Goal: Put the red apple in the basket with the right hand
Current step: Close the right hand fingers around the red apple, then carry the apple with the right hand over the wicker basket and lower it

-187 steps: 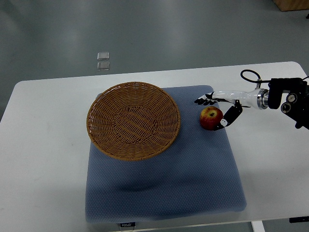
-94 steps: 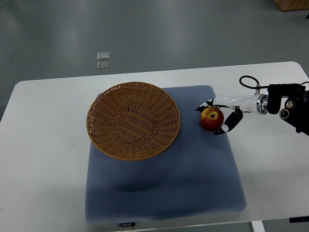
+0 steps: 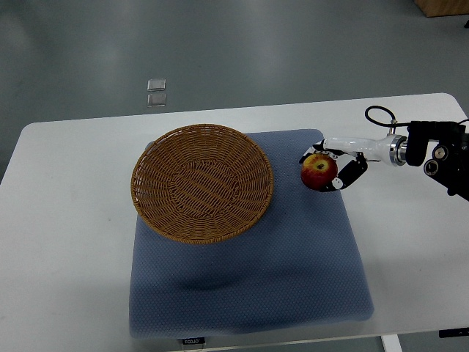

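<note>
1. Top view, work surface: a white table carried a blue-grey padded mat, which lay across the table's middle and reached toward its near edge.
2. Top view, basket: a round woven basket sat on the mat's far left portion, its left rim overhanging the mat's edge. Nothing was inside it.
3. Top view, apple: the red apple was located just to the right of the basket, near its rim but apart from it, over the mat's far right portion. Whether it rested on the mat or was lifted clear could not be told.
4. Top view, right hand: the right hand entered from the picture's right edge on a white forearm. Its fingers were curled over the far side of the apple, and the dark thumb pressed the near right side, so the fruit was gripped between them.
5. Top view, left arm: it was out of the picture.
6. Top view, floor: two small pale squares lay on the grey floor beyond the table.
</note>
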Action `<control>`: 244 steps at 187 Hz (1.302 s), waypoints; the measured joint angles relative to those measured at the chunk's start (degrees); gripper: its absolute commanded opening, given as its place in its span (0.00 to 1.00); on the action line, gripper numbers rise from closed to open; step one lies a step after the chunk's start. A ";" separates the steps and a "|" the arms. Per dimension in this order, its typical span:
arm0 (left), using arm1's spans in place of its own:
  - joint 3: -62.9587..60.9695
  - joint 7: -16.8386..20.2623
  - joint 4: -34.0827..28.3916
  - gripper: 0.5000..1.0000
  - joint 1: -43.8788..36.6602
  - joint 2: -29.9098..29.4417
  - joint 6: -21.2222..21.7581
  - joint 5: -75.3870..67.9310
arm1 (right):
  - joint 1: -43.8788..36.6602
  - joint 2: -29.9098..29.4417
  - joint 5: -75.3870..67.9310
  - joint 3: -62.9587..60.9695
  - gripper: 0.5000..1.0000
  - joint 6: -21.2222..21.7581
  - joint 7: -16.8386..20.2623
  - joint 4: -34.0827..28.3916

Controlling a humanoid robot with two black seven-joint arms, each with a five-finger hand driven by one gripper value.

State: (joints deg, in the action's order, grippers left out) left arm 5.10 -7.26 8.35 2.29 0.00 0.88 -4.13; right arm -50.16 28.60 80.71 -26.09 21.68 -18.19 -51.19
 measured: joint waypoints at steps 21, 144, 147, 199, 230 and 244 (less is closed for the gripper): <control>0.00 0.00 0.15 1.00 -0.01 0.00 0.00 0.00 | -3.84 -0.64 -0.51 -0.24 0.00 -0.14 -0.91 -0.13; -0.10 -0.04 0.53 1.00 -0.01 0.00 -0.03 0.00 | -16.66 -20.03 -2.33 7.10 0.07 3.71 -1.86 2.18; -0.10 -0.03 0.53 1.00 -0.01 0.00 -0.04 0.00 | -16.70 -20.36 -2.29 7.34 0.07 3.72 -1.86 2.34; -0.06 0.04 0.53 1.00 0.00 0.00 -0.04 0.00 | -16.57 -25.01 -1.89 12.16 0.24 3.63 -1.65 4.94; -0.05 0.05 0.53 1.00 0.00 0.00 -0.04 0.00 | -16.00 -27.02 -1.83 13.29 0.40 3.13 -1.45 7.69; -0.07 0.05 0.53 1.00 0.01 0.00 -0.04 0.00 | -15.76 -27.56 -1.79 13.33 0.53 3.01 -1.37 8.52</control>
State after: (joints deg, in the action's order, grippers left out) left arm 5.03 -7.21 8.88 2.31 0.00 0.84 -4.13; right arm -65.92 1.04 78.92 -12.76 24.69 -19.56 -42.68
